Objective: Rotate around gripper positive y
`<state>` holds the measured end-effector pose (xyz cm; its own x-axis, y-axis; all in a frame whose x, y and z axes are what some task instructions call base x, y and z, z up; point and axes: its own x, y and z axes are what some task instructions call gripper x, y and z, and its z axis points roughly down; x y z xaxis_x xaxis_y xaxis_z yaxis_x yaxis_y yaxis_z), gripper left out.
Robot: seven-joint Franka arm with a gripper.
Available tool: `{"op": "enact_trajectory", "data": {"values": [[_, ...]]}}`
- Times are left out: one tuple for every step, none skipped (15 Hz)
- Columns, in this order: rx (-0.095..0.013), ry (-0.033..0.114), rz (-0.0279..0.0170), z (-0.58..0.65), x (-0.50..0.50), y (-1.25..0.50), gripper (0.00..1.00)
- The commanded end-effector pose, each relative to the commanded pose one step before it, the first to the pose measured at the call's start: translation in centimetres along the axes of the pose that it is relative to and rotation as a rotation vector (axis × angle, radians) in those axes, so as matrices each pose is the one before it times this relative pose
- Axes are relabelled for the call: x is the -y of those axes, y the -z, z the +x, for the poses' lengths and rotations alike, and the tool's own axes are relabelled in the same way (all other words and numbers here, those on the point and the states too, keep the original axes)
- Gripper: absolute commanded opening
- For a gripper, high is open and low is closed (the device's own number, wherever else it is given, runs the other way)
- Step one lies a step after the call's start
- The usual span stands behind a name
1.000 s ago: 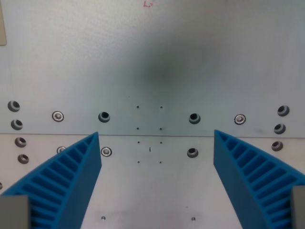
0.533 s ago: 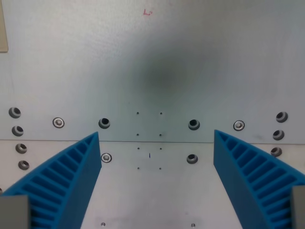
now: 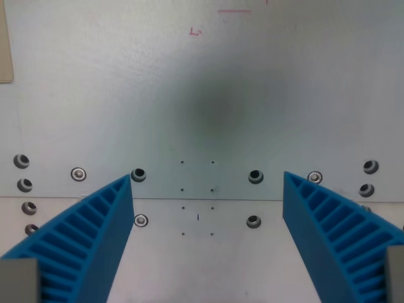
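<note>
My gripper (image 3: 207, 180) is open and empty. Its two blue ribbed fingers (image 3: 88, 243) stand wide apart at the wrist view's lower left and lower right. Between and beyond them lies a pale metal plate (image 3: 208, 88) with rows of screws and holes (image 3: 255, 176). A seam (image 3: 208, 199) runs across the plate just past the fingertips. Nothing is held.
Small drilled dots (image 3: 197, 189) cluster at the centre. Red pen marks (image 3: 196, 31) sit near the top. A beige strip (image 3: 5, 44) shows at the wrist view's left edge. A dark soft shadow (image 3: 218, 110) lies on the plate.
The whole scene has slid downward in the picture, so the camera has tilted. More of the far plate and a red line at the top have come into view. The fingers stay open.
</note>
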<state>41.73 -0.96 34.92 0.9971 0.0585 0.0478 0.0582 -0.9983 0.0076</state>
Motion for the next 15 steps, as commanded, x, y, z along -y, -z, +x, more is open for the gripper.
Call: {"op": "enact_trajectory", "data": {"values": [[-0.2083, -0.0003, 0.0039, -1.154, 0.088, -0.183, 1.0], [-0.0117, 0.0, 0.0, 0.0, 0.0, 0.0, 1.0], [-0.0117, 0.0, 0.0, 0.0, 0.0, 0.0, 1.0], [-0.0117, 0.0, 0.0, 0.0, 0.0, 0.0, 1.0], [-0.0117, 0.0, 0.0, 0.0, 0.0, 0.0, 1.0], [-0.0117, 0.0, 0.0, 0.0, 0.0, 0.0, 1.0], [-0.0117, 0.0, 0.0, 0.0, 0.0, 0.0, 1.0], [-0.0117, 0.0, 0.0, 0.0, 0.0, 0.0, 1.0], [-0.0117, 0.0, 0.0, 0.0, 0.0, 0.0, 1.0], [-0.0117, 0.0, 0.0, 0.0, 0.0, 0.0, 1.0], [-0.0117, 0.0, 0.0, 0.0, 0.0, 0.0, 1.0], [-0.0117, 0.0, 0.0, 0.0, 0.0, 0.0, 1.0], [-0.0117, 0.0, 0.0, 0.0, 0.0, 0.0, 1.0], [-0.0117, 0.0, 0.0, 0.0, 0.0, 0.0, 1.0], [-0.0117, 0.0, 0.0, 0.0, 0.0, 0.0, 1.0]]}}
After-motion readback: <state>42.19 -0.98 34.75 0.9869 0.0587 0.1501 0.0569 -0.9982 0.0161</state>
